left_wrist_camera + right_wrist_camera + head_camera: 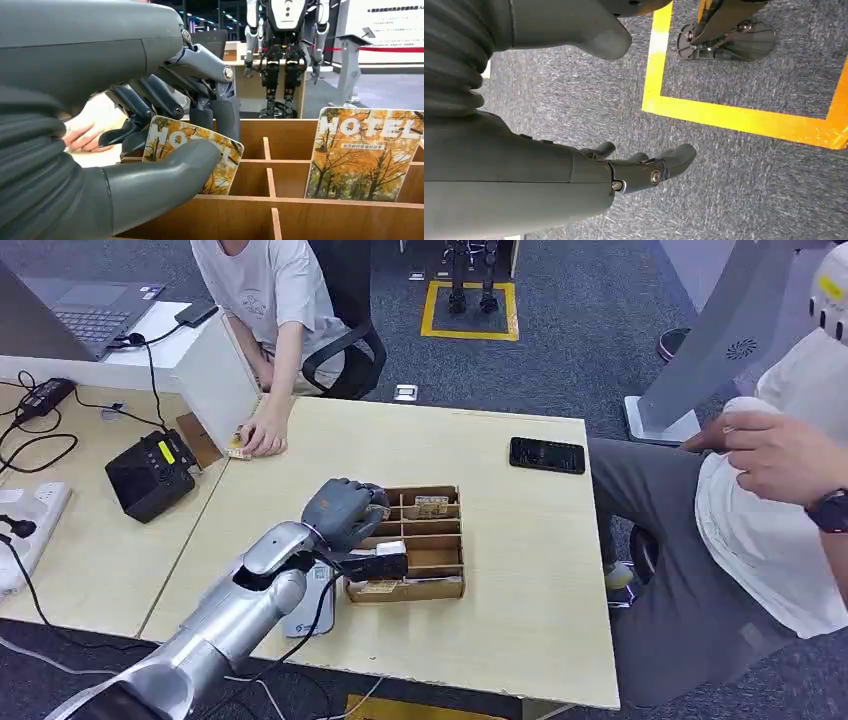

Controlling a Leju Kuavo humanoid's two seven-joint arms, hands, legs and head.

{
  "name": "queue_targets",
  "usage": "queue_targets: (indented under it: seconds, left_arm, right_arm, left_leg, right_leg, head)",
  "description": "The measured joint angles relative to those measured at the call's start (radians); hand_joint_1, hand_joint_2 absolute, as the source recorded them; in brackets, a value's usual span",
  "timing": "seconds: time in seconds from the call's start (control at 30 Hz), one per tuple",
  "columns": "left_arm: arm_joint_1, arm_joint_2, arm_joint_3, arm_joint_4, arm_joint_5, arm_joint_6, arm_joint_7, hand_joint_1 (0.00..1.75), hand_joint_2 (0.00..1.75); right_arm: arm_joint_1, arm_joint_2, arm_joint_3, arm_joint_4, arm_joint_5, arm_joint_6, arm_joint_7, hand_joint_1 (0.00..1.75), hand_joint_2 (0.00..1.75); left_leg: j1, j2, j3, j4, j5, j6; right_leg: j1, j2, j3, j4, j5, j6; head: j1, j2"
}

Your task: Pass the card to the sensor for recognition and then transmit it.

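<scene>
My left hand [345, 512] reaches into the left side of a wooden divided box [440, 587] on the table. In the left wrist view the thumb and fingers [165, 175] pinch a yellow "HOTEL" card [222, 160], which leans over a compartment. A second, matching card [365, 155] stands upright in another compartment, and cards [432, 505] show at the box's near side. A flat pale device [312, 615] lies by the box's near left corner, partly under my arm. My right hand [639, 170] hangs over the carpet with its fingers apart, holding nothing.
A black phone [546, 455] lies at the table's far right. A black device [150, 475] with cables sits on the left table. A person's hand [262, 435] rests by a white board at the far left edge. Another person [780, 470] sits close on the right.
</scene>
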Motion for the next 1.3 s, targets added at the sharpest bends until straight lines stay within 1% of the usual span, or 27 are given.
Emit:
queue_targets:
  seconds: [0.1, 0.13, 0.2, 0.27, 0.3, 0.33, 0.43, 0.47, 0.5, 0.53, 0.57, 0.6, 0.63, 0.7, 0.87, 0.9, 0.93, 1.0, 1.07, 1.13, 1.17, 1.2, 1.23, 1.3]
  left_arm:
    - [0.004, 0.006, 0.002, -0.004, 0.024, 0.003, -0.014, 1.75, 1.75]
    - [0.007, 0.013, 0.004, -0.013, 0.039, -0.003, -0.020, 1.75, 1.75]
    - [0.008, 0.038, 0.011, -0.061, 0.081, -0.031, -0.027, 1.75, 1.75]
    - [-0.002, 0.087, 0.021, -0.119, 0.127, -0.075, -0.029, 1.75, 1.75]
    - [-0.013, 0.103, 0.028, -0.150, 0.164, -0.109, -0.029, 1.75, 1.75]
    - [-0.033, 0.131, 0.039, -0.187, 0.205, -0.147, -0.020, 1.75, 1.75]
    - [-0.071, 0.182, 0.062, -0.248, 0.242, -0.184, -0.013, 1.75, 1.75]
    - [-0.086, 0.203, 0.065, -0.268, 0.272, -0.204, -0.009, 1.75, 1.75]
    - [-0.109, 0.223, 0.070, -0.290, 0.316, -0.230, 0.004, 1.75, 1.75]
    - [-0.151, 0.248, 0.079, -0.320, 0.380, -0.269, 0.025, 1.75, 1.75]
    - [-0.191, 0.268, 0.087, -0.337, 0.418, -0.300, 0.041, 1.75, 1.75]
    - [-0.257, 0.297, 0.103, -0.360, 0.467, -0.344, 0.067, 1.75, 1.75]
    - [-0.303, 0.315, 0.115, -0.376, 0.491, -0.368, 0.081, 1.75, 1.75]
    - [-0.365, 0.346, 0.125, -0.405, 0.505, -0.387, 0.095, 1.75, 1.75]
    - [-0.404, 0.378, 0.128, -0.451, 0.503, -0.370, 0.109, 1.75, 1.75]
    - [-0.422, 0.386, 0.128, -0.456, 0.510, -0.372, 0.121, 1.75, 1.75]
    - [-0.449, 0.397, 0.128, -0.463, 0.528, -0.382, 0.148, 1.75, 1.75]
    - [-0.501, 0.416, 0.128, -0.473, 0.552, -0.391, 0.173, 1.75, 1.75]
    - [-0.514, 0.428, 0.128, -0.481, 0.547, -0.378, 0.177, 1.75, 1.75]
    - [-0.491, 0.434, 0.128, -0.481, 0.500, -0.331, 0.172, 1.75, 1.75]
    - [-0.470, 0.433, 0.129, -0.478, 0.445, -0.282, 0.165, 1.75, 1.75]
    - [-0.450, 0.424, 0.129, -0.464, 0.387, -0.231, 0.165, 1.75, 1.75]
    - [-0.425, 0.407, 0.132, -0.432, 0.298, -0.158, 0.165, 1.75, 1.75]
    - [-0.382, 0.359, 0.138, -0.350, 0.156, -0.031, 0.165, 1.75, 1.75]
  right_arm:
    - [0.000, 0.000, 0.000, 0.000, -0.003, 0.000, 0.000, 0.00, 1.75]
    - [0.000, 0.000, 0.000, 0.000, -0.003, 0.000, 0.001, 0.00, 1.75]
    - [0.001, 0.000, 0.000, 0.000, -0.006, -0.001, 0.002, 0.00, 1.75]
    - [0.002, 0.000, 0.000, 0.000, -0.006, -0.001, 0.002, 0.00, 1.75]
    - [0.002, 0.000, 0.000, 0.000, -0.006, -0.001, 0.002, 0.00, 1.75]
    - [0.003, 0.000, 0.000, 0.000, -0.009, -0.001, 0.003, 0.00, 1.75]
    - [0.003, 0.000, -0.001, 0.000, -0.018, -0.001, 0.004, 0.00, 1.75]
    - [0.003, 0.000, -0.001, 0.000, -0.018, -0.001, 0.005, 0.00, 1.75]
    - [0.003, 0.000, -0.002, 0.000, -0.018, -0.002, 0.005, 0.00, 1.75]
    - [0.002, 0.000, -0.003, 0.000, -0.018, -0.003, 0.005, 0.00, 1.75]
    - [0.003, 0.000, -0.004, 0.000, -0.018, -0.003, 0.005, 0.00, 1.75]
    - [0.003, 0.000, -0.005, 0.000, -0.018, -0.003, 0.005, 0.00, 1.75]
    - [0.005, 0.000, -0.007, 0.000, -0.019, -0.004, 0.006, 0.00, 1.75]
    - [0.005, 0.000, -0.009, 0.000, -0.018, -0.004, 0.006, 0.00, 1.75]
    - [0.001, 0.000, -0.009, 0.000, -0.021, -0.003, 0.006, 0.00, 1.75]
    - [0.002, 0.000, -0.009, 0.000, -0.022, -0.003, 0.006, 0.00, 1.75]
    - [0.002, 0.000, -0.010, 0.000, -0.023, -0.003, 0.006, 0.00, 1.75]
    - [0.002, 0.000, -0.011, 0.000, -0.023, -0.003, 0.006, 0.00, 1.75]
    - [0.001, 0.000, -0.012, 0.000, -0.023, -0.003, 0.006, 0.00, 1.75]
    - [0.001, 0.001, -0.012, 0.000, -0.021, -0.003, 0.004, 0.00, 1.75]
    - [0.001, 0.002, -0.012, 0.000, -0.020, -0.002, 0.003, 0.00, 1.75]
    - [0.001, 0.003, -0.012, 0.000, -0.018, -0.001, 0.002, 0.00, 1.75]
    - [0.000, 0.003, -0.012, 0.000, -0.015, 0.000, 0.001, 0.00, 1.75]
    - [-0.004, 0.004, -0.011, 0.000, -0.009, 0.001, 0.001, 0.00, 1.75]
  left_leg:
    - [0.000, 0.000, 0.000, 0.000, 0.000, 0.000]
    - [0.000, 0.000, 0.000, 0.000, 0.000, 0.000]
    - [0.000, 0.000, 0.000, 0.000, 0.000, 0.000]
    - [0.001, 0.001, 0.000, 0.000, 0.001, -0.001]
    - [0.001, 0.001, 0.000, 0.000, 0.001, -0.001]
    - [0.001, 0.001, 0.000, 0.000, 0.001, -0.001]
    - [0.001, 0.000, 0.000, 0.000, 0.002, -0.002]
    - [0.002, -0.001, 0.000, 0.000, 0.002, -0.003]
    - [0.003, -0.001, -0.001, 0.000, 0.003, -0.002]
    - [0.003, 0.000, -0.003, 0.000, 0.003, -0.002]
    - [0.004, 0.000, -0.003, 0.000, 0.003, -0.003]
    - [0.004, 0.001, -0.004, 0.000, 0.003, -0.003]
    - [0.004, 0.001, -0.004, 0.000, 0.003, -0.003]
    - [0.003, 0.001, -0.003, 0.000, 0.003, -0.003]
    - [0.003, 0.001, -0.003, 0.000, 0.004, -0.003]
    - [0.004, 0.001, -0.004, 0.000, 0.004, -0.003]
    - [0.004, 0.001, -0.004, 0.000, 0.004, -0.003]
    - [0.004, 0.001, -0.004, 0.000, 0.004, -0.003]
    - [0.003, 0.001, -0.003, 0.000, 0.004, -0.003]
    - [0.003, 0.000, -0.003, 0.000, 0.004, -0.003]
    - [0.003, 0.001, -0.003, 0.000, 0.004, -0.003]
    - [0.003, 0.001, -0.002, 0.000, 0.004, -0.003]
    - [0.003, 0.000, -0.002, 0.000, 0.004, -0.003]
    - [0.003, -0.002, -0.003, 0.000, 0.005, -0.004]
  right_leg:
    - [0.000, 0.000, 0.000, 0.000, 0.000, 0.000]
    - [0.000, 0.000, 0.000, 0.000, 0.000, 0.000]
    - [0.000, 0.000, 0.000, 0.000, 0.000, 0.000]
    - [0.001, 0.001, -0.001, 0.001, 0.000, 0.000]
    - [0.002, 0.001, -0.001, 0.001, 0.000, 0.000]
    - [0.002, 0.001, -0.001, 0.001, 0.000, 0.000]
    - [0.002, 0.000, -0.001, 0.001, 0.000, 0.000]
    - [0.002, 0.000, -0.001, 0.001, 0.000, 0.000]
    - [0.003, 0.000, -0.002, 0.002, 0.000, -0.001]
    - [0.003, 0.000, -0.003, 0.002, 0.001, -0.002]
    - [0.004, 0.000, -0.004, 0.002, 0.002, -0.003]
    - [0.005, 0.001, -0.005, 0.002, 0.003, -0.004]
    - [0.004, 0.001, -0.005, 0.002, 0.003, -0.004]
    - [0.004, 0.001, -0.004, 0.002, 0.003, -0.004]
    - [0.004, 0.001, -0.004, 0.002, 0.003, -0.004]
    - [0.005, 0.001, -0.004, 0.002, 0.003, -0.004]
    - [0.005, 0.001, -0.005, 0.002, 0.003, -0.004]
    - [0.005, 0.000, -0.005, 0.002, 0.003, -0.004]
    - [0.004, 0.000, -0.004, 0.002, 0.003, -0.004]
    - [0.004, 0.000, -0.004, 0.002, 0.003, -0.004]
    - [0.004, 0.000, -0.004, 0.002, 0.003, -0.004]
    - [0.004, 0.000, -0.005, 0.002, 0.003, -0.004]
    - [0.004, 0.000, -0.004, 0.002, 0.003, -0.004]
    - [0.004, -0.002, -0.003, 0.002, 0.003, -0.004]
  head:
    - [0.000, 0.000]
    - [0.000, 0.000]
    - [0.000, 0.000]
    - [0.000, 0.000]
    - [0.000, 0.000]
    - [0.000, 0.000]
    - [0.000, 0.000]
    - [0.000, 0.000]
    - [0.000, 0.000]
    - [0.001, 0.000]
    - [0.000, 0.000]
    - [0.000, 0.000]
    - [0.000, 0.000]
    - [0.000, 0.000]
    - [0.000, 0.000]
    - [0.000, 0.000]
    - [0.000, 0.000]
    - [0.000, 0.000]
    - [0.000, 0.000]
    - [0.000, 0.000]
    - [0.000, 0.000]
    - [0.000, 0.000]
    - [0.000, 0.000]
    - [0.000, 0.000]
